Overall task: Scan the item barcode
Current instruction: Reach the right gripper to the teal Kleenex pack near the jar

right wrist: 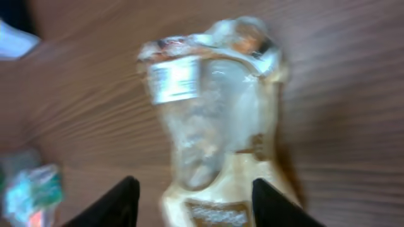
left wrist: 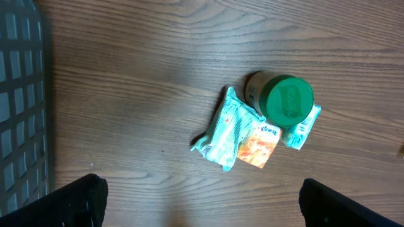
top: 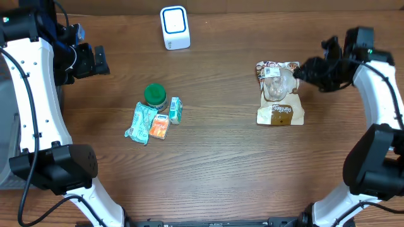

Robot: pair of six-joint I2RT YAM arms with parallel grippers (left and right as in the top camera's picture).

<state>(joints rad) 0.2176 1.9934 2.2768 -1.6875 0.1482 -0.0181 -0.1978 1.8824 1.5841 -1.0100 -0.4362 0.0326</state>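
Observation:
The item, a clear and tan snack bag (top: pixel 279 94), lies flat on the wooden table at the right. In the right wrist view the bag (right wrist: pixel 214 113) is blurred and shows a white printed label (right wrist: pixel 173 80) near its top edge. My right gripper (top: pixel 300 74) hovers at the bag's upper right edge. Seen from the wrist, the right gripper (right wrist: pixel 199 202) is open, its fingers standing either side of the bag's lower part without clamping it. A white scanner (top: pixel 175 27) stands at the back centre. My left gripper (top: pixel 101 61) is open at the far left, holding nothing (left wrist: pixel 202 202).
A green-lidded jar (top: pixel 155 96) sits left of centre with a teal packet (top: pixel 142 122), an orange packet (top: pixel 160 127) and a small carton (top: pixel 175 109) beside it. From the left wrist the jar (left wrist: pixel 287 98) and a grey grid bin (left wrist: pixel 22 94) show.

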